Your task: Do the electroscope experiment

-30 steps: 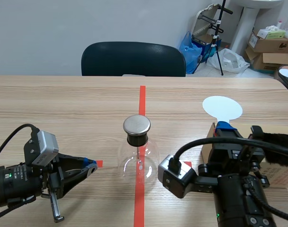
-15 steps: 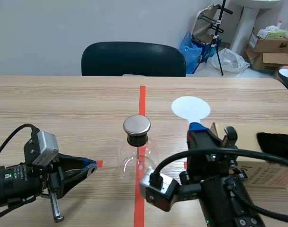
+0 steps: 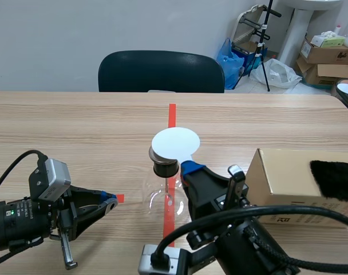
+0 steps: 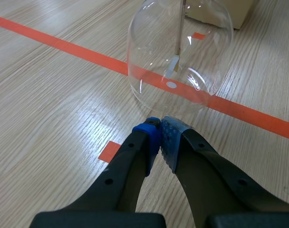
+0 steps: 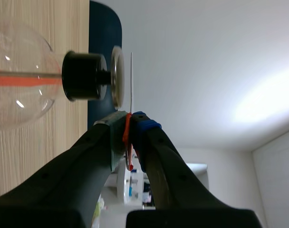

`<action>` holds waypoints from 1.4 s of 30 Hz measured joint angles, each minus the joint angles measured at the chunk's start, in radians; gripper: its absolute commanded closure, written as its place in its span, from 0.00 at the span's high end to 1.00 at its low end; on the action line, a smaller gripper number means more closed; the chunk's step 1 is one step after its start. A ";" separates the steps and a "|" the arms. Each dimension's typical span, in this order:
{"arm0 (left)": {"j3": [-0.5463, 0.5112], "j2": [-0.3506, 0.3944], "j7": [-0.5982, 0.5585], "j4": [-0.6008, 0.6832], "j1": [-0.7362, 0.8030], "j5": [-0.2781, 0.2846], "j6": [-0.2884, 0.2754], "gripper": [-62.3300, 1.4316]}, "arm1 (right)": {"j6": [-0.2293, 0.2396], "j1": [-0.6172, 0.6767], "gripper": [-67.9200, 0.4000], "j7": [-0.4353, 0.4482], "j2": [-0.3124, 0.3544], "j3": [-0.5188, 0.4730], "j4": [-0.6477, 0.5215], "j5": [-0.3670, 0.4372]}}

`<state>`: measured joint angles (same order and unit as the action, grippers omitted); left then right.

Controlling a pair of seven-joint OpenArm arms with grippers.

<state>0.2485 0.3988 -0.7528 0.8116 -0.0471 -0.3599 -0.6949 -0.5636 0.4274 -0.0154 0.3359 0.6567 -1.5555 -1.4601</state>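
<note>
Two hands: right hand (image 3: 191, 169) clenched on the handle of a white disc (image 3: 175, 142), held just over the metal cap (image 3: 157, 154) of the glass electroscope (image 3: 162, 197), mid-table on the red tape line; left hand (image 3: 108, 201) closed empty, left of it. Risk: dropping too low could strike the cap and topple the unsupported electroscope.

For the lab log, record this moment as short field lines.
electroscope: clear glass flask, black stopper, metal cap, standing on the red tape line
white disc paddle: over the cap, a narrow gap between them in the right wrist view
right jaws: shut on the paddle's handle
left jaws: shut on nothing, low beside the flask
cardboard box: right of the flask, black fuzzy patch on it
</note>
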 measured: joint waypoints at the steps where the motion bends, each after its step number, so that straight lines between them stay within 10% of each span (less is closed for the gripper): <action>1: 0.000 0.000 0.000 0.000 0.000 0.000 0.000 0.07 | 0.000 0.000 0.02 0.019 0.000 0.000 0.000 0.000; 42: 0.000 0.000 0.000 0.000 0.000 0.000 0.000 0.07 | 0.000 0.000 0.02 0.066 0.000 0.000 0.000 0.000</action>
<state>0.2485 0.3988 -0.7528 0.8116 -0.0471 -0.3599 -0.6949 -0.5636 0.4274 0.0509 0.3359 0.6567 -1.5555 -1.4601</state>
